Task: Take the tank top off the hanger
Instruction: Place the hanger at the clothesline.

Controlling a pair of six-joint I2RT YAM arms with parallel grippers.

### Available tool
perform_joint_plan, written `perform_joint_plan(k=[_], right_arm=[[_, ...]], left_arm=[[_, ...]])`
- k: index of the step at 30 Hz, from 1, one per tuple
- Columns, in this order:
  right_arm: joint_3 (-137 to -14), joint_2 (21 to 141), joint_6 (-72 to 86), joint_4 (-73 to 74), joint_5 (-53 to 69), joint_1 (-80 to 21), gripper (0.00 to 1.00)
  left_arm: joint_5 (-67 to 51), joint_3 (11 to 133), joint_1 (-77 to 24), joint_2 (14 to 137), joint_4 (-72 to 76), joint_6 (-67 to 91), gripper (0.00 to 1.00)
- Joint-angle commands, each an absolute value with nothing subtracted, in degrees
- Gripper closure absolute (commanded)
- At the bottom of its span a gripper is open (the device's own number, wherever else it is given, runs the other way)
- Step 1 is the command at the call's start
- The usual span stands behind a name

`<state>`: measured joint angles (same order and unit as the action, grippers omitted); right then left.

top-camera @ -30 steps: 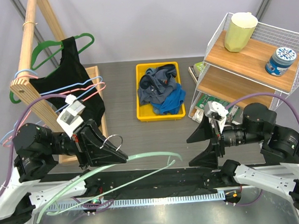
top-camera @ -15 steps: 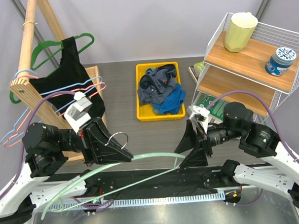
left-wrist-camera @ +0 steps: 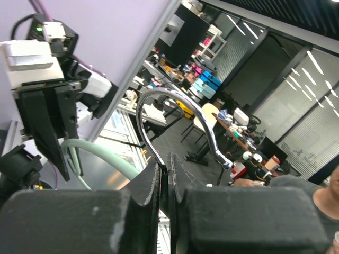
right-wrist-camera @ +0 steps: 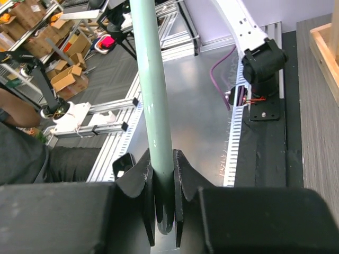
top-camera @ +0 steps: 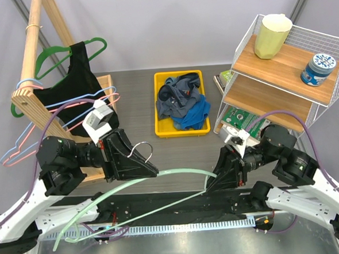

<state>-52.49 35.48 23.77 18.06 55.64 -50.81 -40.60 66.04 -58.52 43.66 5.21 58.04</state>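
Mint-green hanger (top-camera: pixel 161 176), seemingly bare, was clamped at its metal hook (left-wrist-camera: pixel 175 114) by the left tool (top-camera: pixel 140 163) and along one arm by the right tool (right-wrist-camera: pixel 163 174). A black tank top (top-camera: pixel 84 89) hung on the wooden rack (top-camera: pixel 30 66); next probably came releasing the hanger from the left tool.

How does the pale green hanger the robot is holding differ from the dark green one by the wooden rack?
The pale green hanger is bare; the dark green hanger carries a black tank top. The pale one is gripped by the left gripper at its metal hook and the right gripper on its arm; the dark one stays at the wooden rack, untouched. Both are curved clothes hangers.
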Motion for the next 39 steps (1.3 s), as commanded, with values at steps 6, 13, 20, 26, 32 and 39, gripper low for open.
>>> perform_joint_plan(k=[6, 13, 20, 26, 32, 39], right_arm=[[-56.59, 26.2, 23.39, 28.02, 43.51, -50.45, 0.99], [-61.87, 22.94, 20.31, 43.66, 35.96, -50.45, 0.99], [-68.81, 20.3, 17.59, 54.48, 27.53, -50.45, 0.99], [-80.14, 24.16, 15.47, 68.1, 9.7, -50.45, 0.99], [-86.92, 31.46, 16.35, 74.1, -10.43, -50.54, 0.99], [-87.01, 44.63, 12.49, 65.5, -12.83, -50.45, 0.99]], left_arm=[[-28.23, 68.38, -58.62, 41.4, -7.79, 45.45, 0.16], [-15.48, 71.19, -58.54, 36.05, -18.52, 37.8, 0.0], [-1.94, 71.46, -58.62, 29.46, -27.49, 33.14, 0.0], [2.72, 70.14, -58.54, 24.88, -32.07, 31.55, 0.0], [2.46, 67.77, -58.62, 20.66, -35.24, 31.2, 0.0], [6.59, 66.45, -58.54, 18.99, -40.6, 32.26, 0.0]])
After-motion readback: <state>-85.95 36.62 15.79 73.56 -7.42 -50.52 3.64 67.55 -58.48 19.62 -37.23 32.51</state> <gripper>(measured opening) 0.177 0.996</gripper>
